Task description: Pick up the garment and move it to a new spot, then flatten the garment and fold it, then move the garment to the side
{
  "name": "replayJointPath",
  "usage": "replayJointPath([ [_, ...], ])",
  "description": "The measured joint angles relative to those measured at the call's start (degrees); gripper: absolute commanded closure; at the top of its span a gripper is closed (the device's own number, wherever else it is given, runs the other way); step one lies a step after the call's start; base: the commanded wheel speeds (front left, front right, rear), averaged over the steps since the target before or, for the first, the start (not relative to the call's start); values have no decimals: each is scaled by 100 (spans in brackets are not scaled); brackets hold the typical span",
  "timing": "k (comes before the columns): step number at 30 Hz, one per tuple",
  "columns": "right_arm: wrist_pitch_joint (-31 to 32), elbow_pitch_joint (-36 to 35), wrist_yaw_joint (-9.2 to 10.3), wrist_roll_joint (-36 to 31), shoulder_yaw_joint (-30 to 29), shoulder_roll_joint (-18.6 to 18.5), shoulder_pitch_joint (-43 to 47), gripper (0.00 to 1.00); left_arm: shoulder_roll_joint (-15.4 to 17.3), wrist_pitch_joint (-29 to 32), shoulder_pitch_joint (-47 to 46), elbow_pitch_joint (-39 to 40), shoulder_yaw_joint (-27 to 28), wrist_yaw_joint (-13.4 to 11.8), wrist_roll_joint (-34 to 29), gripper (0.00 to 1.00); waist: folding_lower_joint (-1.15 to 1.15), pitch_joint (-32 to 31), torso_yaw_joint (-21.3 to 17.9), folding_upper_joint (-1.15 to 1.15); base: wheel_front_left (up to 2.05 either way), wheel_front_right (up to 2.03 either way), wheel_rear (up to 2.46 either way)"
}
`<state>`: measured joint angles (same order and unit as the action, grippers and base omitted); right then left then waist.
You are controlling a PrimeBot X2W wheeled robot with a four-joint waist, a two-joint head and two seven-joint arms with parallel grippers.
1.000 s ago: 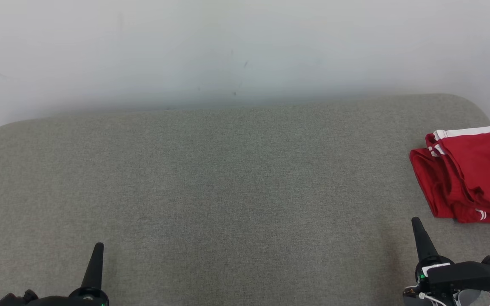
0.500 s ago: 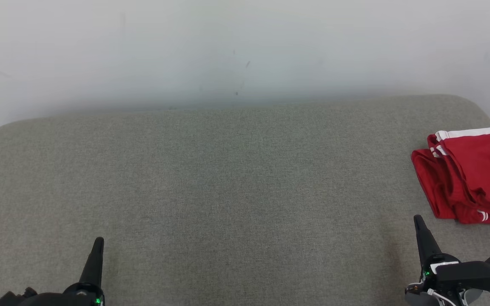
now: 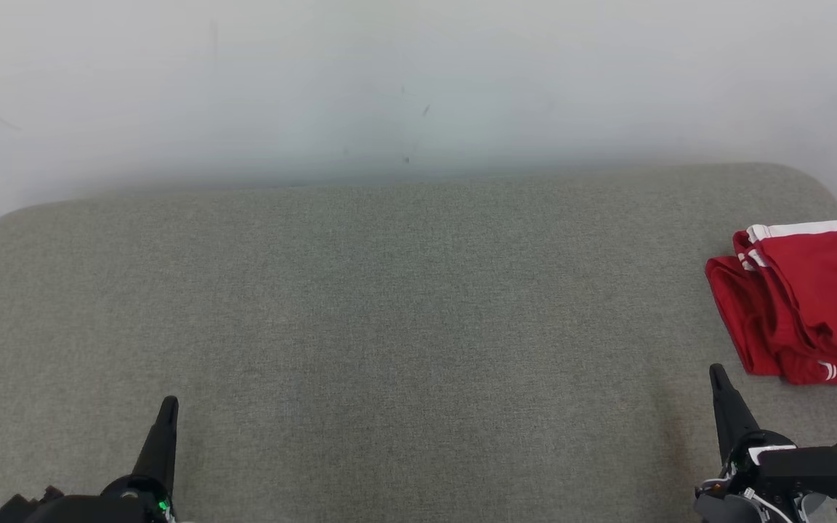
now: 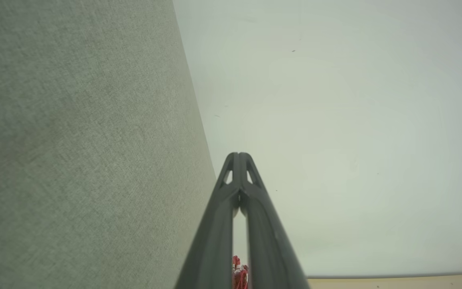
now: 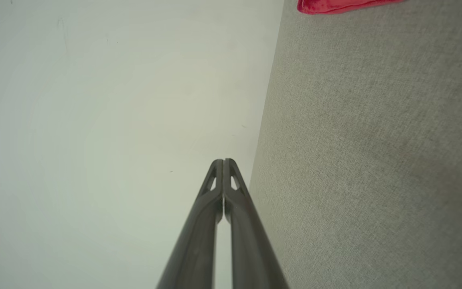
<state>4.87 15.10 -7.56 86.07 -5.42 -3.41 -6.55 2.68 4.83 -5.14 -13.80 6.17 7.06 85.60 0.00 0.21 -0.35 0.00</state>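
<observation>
Red cloth with white trim, the garment (image 3: 803,305) lies in loose layers at the three o'clock edge of the head view. It rests on the grey woven padded surface (image 3: 389,327), and the picture's border cuts off its right side. A white band runs along its far edge. A pale wall (image 3: 389,73) rises behind the surface at twelve o'clock. The left gripper (image 3: 168,401) comes up at seven o'clock as a single dark spike, with nothing in it. The right gripper (image 3: 716,370) stands at five o'clock, near the garment's closest corner but apart from it, and also reads as one spike.

In the left wrist view, the left gripper (image 4: 238,154) has its two fingers pressed together at the tips and holds nothing. The grey padded surface (image 4: 74,140) lies at nine o'clock and the wall (image 4: 355,120) at three. A scrap of the red garment (image 4: 239,273) shows at six o'clock, through the slit lower down between the fingers. A strip of something beige lies at five.

In the right wrist view, the right gripper (image 5: 223,161) is likewise clenched tip to tip and empty. The wall (image 5: 94,100) lies at nine o'clock and the padded surface (image 5: 375,140) at three. An edge of the garment (image 5: 335,5) shows at one o'clock, well apart from the fingertips.
</observation>
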Motion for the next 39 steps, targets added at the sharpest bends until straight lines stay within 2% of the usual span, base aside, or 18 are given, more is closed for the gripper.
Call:
replayJointPath([
  [18, 168, -107, 1, 631, -113, 48, 2, 100, 3, 172, -79, -23, 29, 36, 669, 100, 0, -3, 35, 0, 0, 0, 0],
  [39, 168, -109, 1, 630, -115, 51, 3, 100, 4, 172, -80, -23, 30, 44, 669, 100, 0, -3, 35, 0, 0, 0, 0],
])
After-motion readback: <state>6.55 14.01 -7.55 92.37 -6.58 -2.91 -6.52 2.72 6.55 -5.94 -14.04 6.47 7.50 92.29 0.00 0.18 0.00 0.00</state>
